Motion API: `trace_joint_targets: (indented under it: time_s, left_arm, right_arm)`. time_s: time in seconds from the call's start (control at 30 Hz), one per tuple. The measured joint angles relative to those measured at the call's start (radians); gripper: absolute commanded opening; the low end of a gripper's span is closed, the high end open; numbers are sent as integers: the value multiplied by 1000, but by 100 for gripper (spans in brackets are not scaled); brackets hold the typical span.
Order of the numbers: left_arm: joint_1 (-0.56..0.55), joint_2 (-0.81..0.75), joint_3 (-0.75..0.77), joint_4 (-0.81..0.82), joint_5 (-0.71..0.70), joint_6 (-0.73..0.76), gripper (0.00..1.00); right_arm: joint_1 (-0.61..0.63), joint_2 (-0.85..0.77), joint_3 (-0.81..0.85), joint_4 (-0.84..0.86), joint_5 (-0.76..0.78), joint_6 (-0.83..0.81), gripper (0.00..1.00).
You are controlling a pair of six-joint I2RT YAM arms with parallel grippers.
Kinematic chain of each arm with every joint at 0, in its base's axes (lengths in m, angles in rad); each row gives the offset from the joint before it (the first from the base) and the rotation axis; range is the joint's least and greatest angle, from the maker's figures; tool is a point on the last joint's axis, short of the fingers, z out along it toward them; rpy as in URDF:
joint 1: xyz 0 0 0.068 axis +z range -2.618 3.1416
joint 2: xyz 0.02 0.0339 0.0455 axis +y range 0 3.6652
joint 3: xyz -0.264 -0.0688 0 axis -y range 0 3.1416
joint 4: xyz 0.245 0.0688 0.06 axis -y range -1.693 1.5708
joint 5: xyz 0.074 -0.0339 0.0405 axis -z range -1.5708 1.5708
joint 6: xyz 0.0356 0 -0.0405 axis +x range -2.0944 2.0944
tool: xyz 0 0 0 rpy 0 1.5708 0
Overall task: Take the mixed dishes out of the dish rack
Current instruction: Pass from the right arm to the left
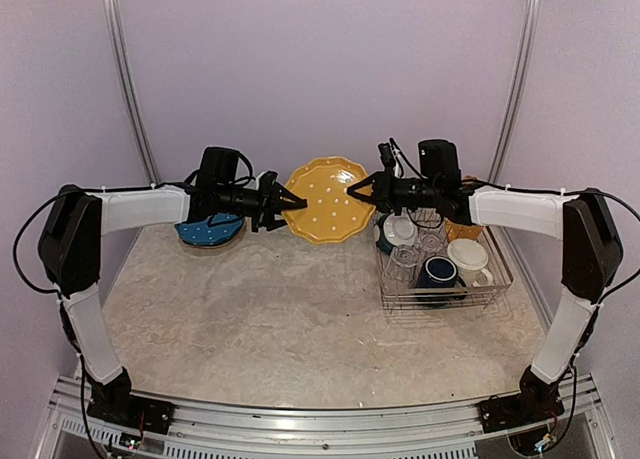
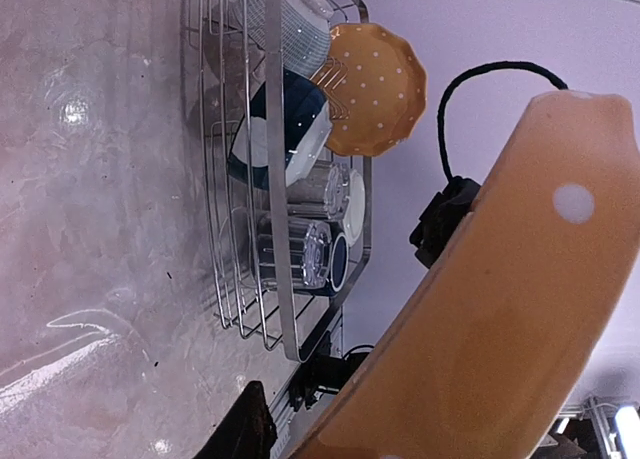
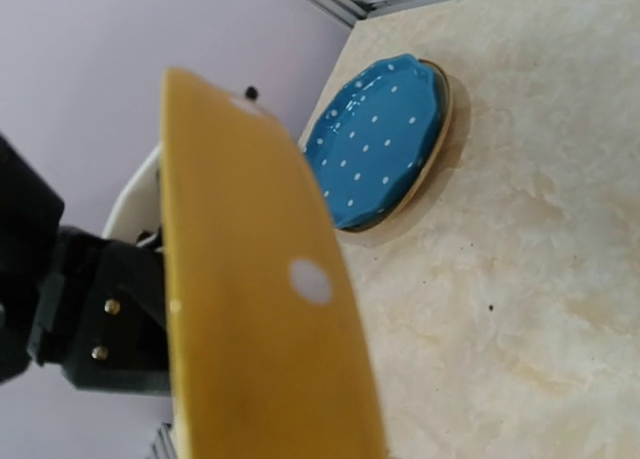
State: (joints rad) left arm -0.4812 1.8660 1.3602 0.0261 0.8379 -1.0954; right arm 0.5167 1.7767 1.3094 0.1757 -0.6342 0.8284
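A yellow dotted plate [image 1: 327, 199] hangs in the air between both arms, well above the table. My right gripper [image 1: 352, 191] is shut on its right edge. My left gripper [image 1: 293, 206] straddles its left edge with the jaws open; in the left wrist view one dark finger [image 2: 250, 424] stands a little off the plate [image 2: 500, 309]. The plate covers the middle of the right wrist view [image 3: 250, 309] and hides part of the gripper. The dish rack [image 1: 500, 279] at the right holds a second yellow plate [image 2: 380, 89], a teal bowl [image 2: 285, 129], a navy mug [image 1: 438, 272], a cream mug [image 1: 468, 257] and clear glasses [image 2: 300, 251].
A blue dotted plate [image 1: 210, 231] lies on a beige plate at the back left of the table, under my left arm; it also shows in the right wrist view [image 3: 385, 144]. Purple walls close the back and sides.
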Motion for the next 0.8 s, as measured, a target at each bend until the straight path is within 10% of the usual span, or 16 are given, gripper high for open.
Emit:
trace_joint_targets:
  time_s: [0.27,0.8]
  left_arm:
    - [10,0,-40,97,29,81,0]
    - [46,-2,-90,97,34,-23,0]
  right_arm:
    - [-13,1,1,-28,1,96,13]
    - [5,2,42,-125,82,-97,79]
